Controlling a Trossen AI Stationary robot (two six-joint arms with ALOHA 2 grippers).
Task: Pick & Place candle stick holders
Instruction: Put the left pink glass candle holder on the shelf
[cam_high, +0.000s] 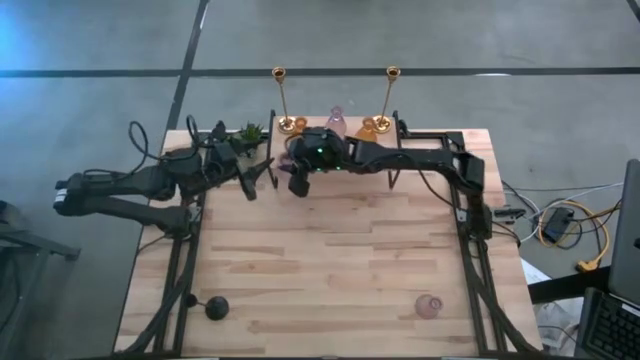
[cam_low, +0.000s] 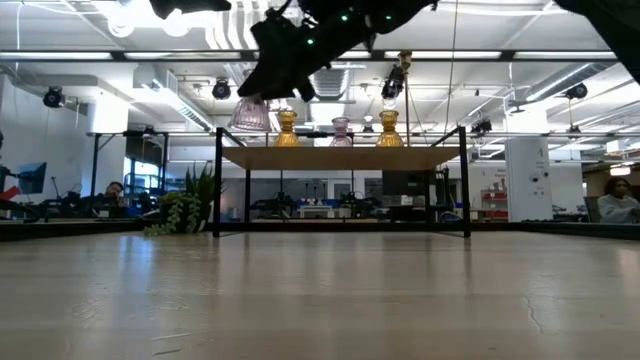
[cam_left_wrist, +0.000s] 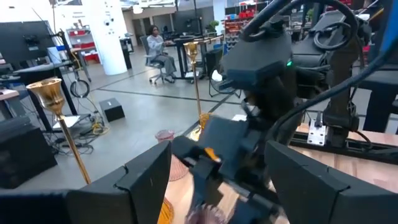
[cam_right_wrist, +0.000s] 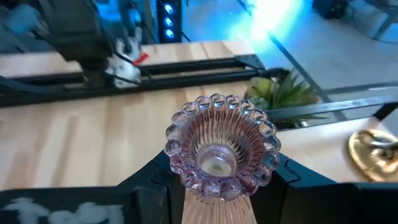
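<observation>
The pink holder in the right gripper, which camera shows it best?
The right wrist view: the pink holder fills it, beaded rim up between the right gripper's fingers. Low view shows it lifted, side-on. High view hides it under the arm; left wrist glimpses a blur.

Wooden table (cam_high: 330, 260): black holder (cam_high: 217, 308), pink holder (cam_high: 429, 306)

No text, label, brand, number or sign can be read in any view.
</observation>
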